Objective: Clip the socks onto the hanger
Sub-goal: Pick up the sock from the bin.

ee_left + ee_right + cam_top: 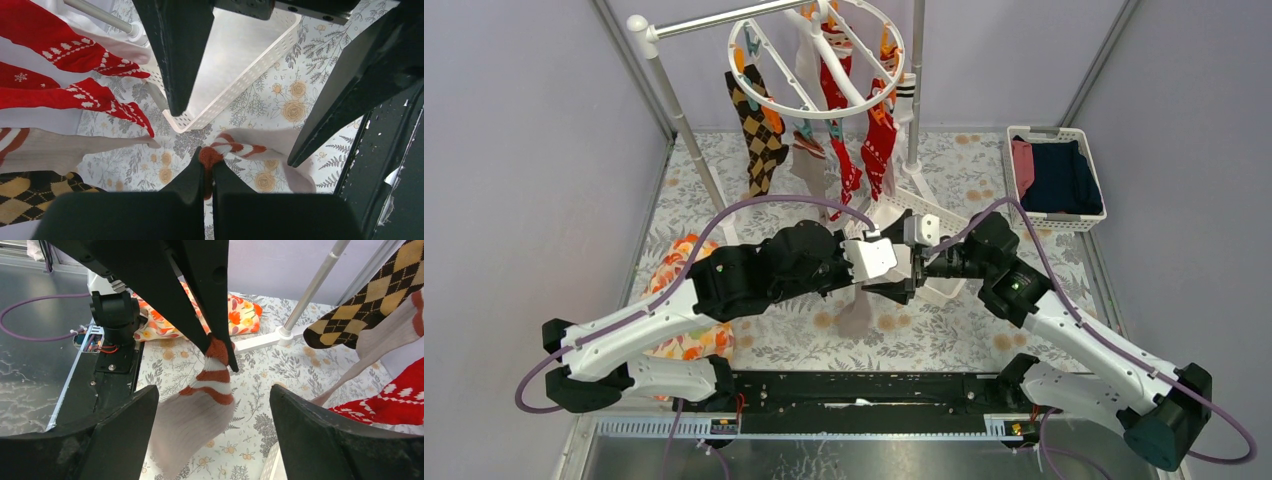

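Hanger (814,115) is at the back and up high, several socks clipped on. Striped-cuff sock (200,410) dangles mid-table, long axis vertical, cuff on top. Left gripper (206,159) is pinched tight on the cuff. Right gripper (212,392) is spread wide and empty, facing the sock, which lines up between its jaws just below the cuff.

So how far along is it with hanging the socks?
Done: an argyle sock and red socks hang from the hanger. In hand: the left gripper pinches a striped sock by its cuff, with the right gripper open around it. Left: clipping that sock up.
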